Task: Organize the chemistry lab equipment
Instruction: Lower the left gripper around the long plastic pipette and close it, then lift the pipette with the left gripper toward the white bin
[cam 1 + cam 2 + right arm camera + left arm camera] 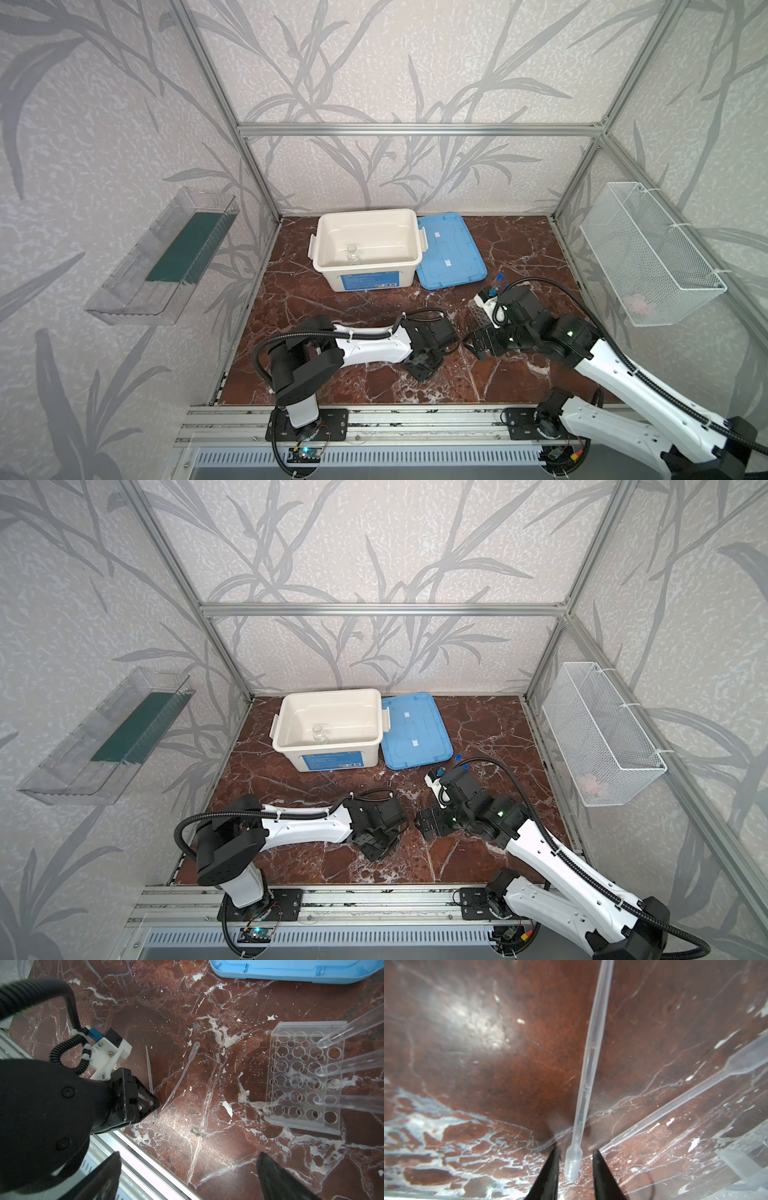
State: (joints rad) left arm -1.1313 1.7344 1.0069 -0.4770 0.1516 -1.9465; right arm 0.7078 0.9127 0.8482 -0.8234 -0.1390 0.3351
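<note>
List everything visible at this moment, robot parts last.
Tub: one, white, back of the marble table, lid off.
Lid: one, blue, flat beside the tub.
Beaker: one, clear, inside the tub.
Tube rack: one, clear, on the table near the right arm.
Test tubes: three, clear, in the rack.
Pipettes: two, clear, lying on the table.
Wire basket: one, white, right wall.
Tray: one, clear, green insert, left wall.
Left gripper: black, open astride one pipette's end.
Right gripper: black, wide open, empty.
</note>
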